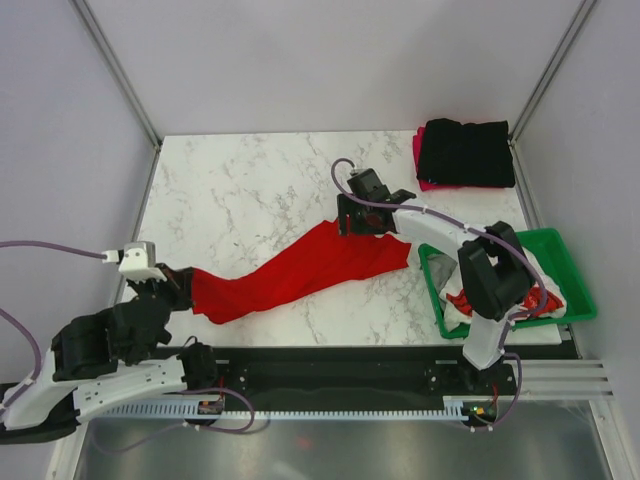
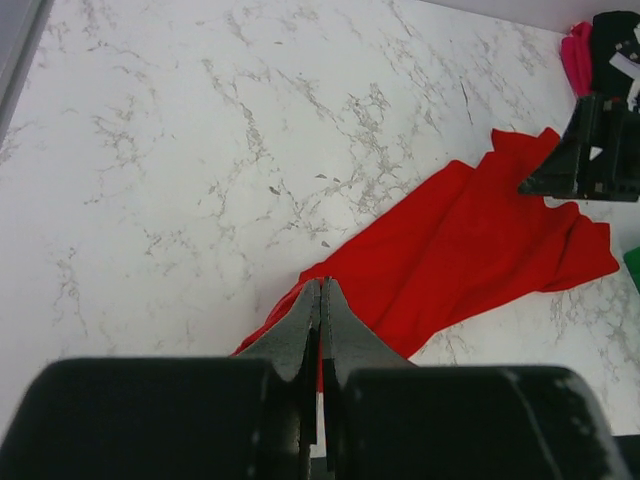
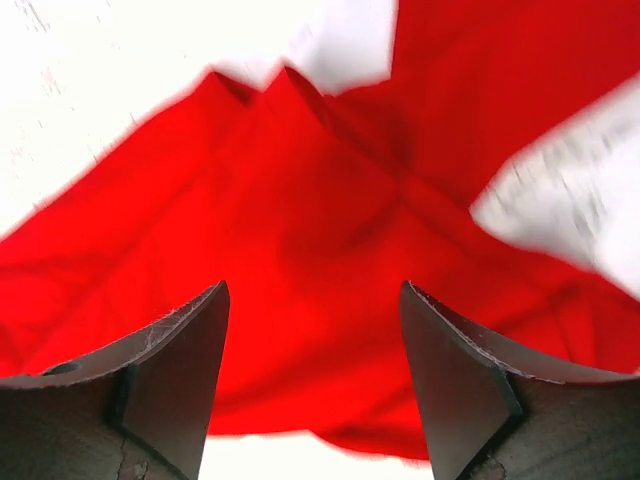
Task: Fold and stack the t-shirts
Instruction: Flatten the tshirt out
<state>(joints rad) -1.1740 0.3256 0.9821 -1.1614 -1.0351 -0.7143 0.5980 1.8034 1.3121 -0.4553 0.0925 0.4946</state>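
Red tee [image 1: 300, 272]: lying as a long, rumpled diagonal band across the table, bunching to a narrow point at the near-left end and spreading wider and more creased toward the far-right end; smooth matte cloth falling in soft folds.
Left gripper [image 2: 320, 300]: pinching the tee's narrow near end, dark fingers pressing together with a sliver of red cloth showing in the seam between them.
Right gripper [image 3: 312, 290]: hovering over the tee's wide end, dark wedge-shaped fingers spreading wide and gripping nothing; touching the cloth or not, cannot tell.
Table [image 1: 240, 190]: showing a flat white marble pattern with thin grey veins.
Black tee [image 1: 465, 150]: sitting folded into a thick rectangle at the far-right corner, resting on the pink tee.
Pink tee [image 1: 417, 150]: peeking out as a thin strip along the black one's left and near edges.
Crate [image 1: 560, 250]: standing at the right edge, green rigid plastic, rectangular, partly hiding behind the right arm.
White tees [image 1: 455, 305]: lying crumpled inside the crate, red print showing.
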